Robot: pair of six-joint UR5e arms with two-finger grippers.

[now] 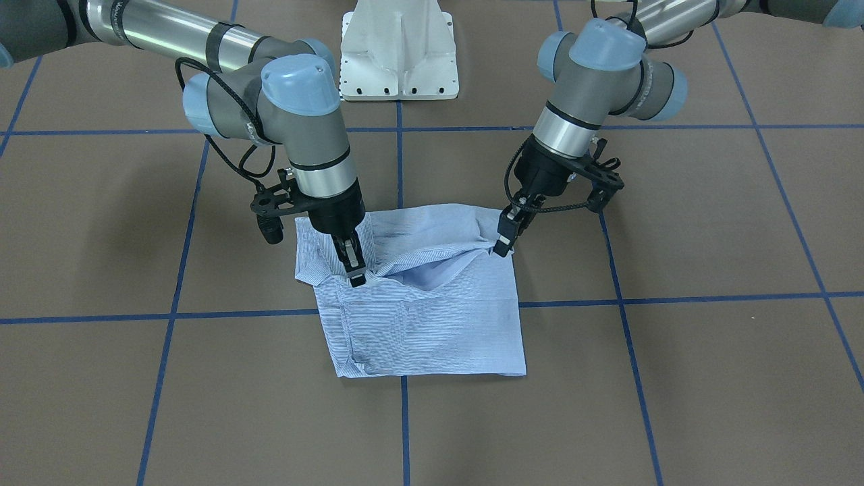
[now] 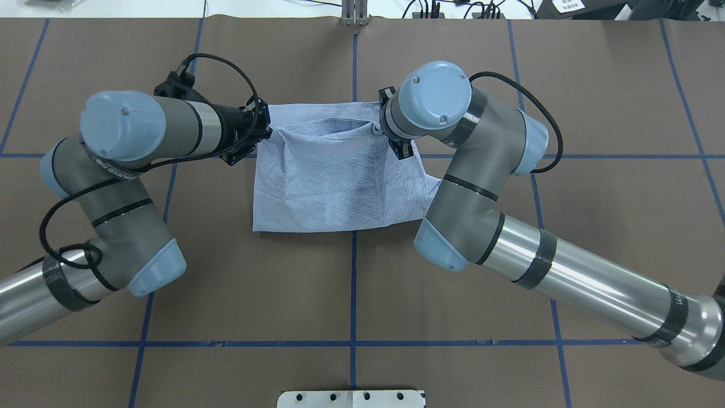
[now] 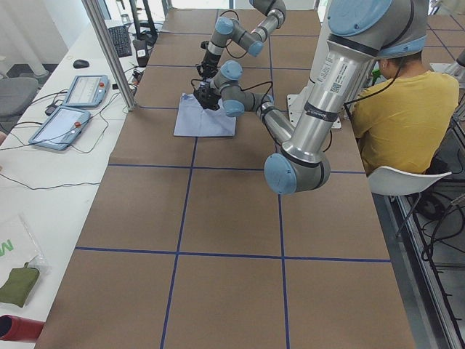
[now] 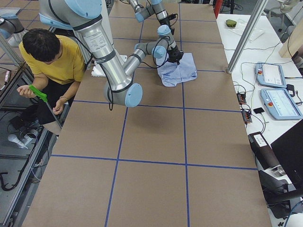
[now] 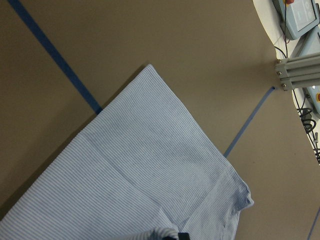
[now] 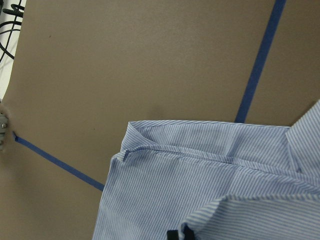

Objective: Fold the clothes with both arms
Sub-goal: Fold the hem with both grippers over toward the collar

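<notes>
The shirt (image 1: pixel 432 324) lies on the brown table (image 1: pixel 675 378), straight out in front of the white pedestal base (image 1: pixel 398 54), near it but apart from it. It is folded to a rough rectangle and straddles the blue tape line (image 1: pixel 405 432) that runs out from the middle of the base.

My left gripper (image 1: pixel 503 244) reaches down on my left of that base line. Its fingers are pinched tight on the corner of the shirt's upper layer. My right gripper (image 1: pixel 356 270) comes down on the opposite side of the base line, clenched on the same layer.

Between my two grips the cloth stands up as a ridge running across in front of the base. A shadowed hollow under it opens away from the base. A strip of shirt on the base side of the ridge slopes up to my grips, and the larger part on the far side lies flat. Past my right gripper, a striped flap spreads outward on the table.

A person in a yellow top (image 3: pixel 407 109) sits behind the base.
</notes>
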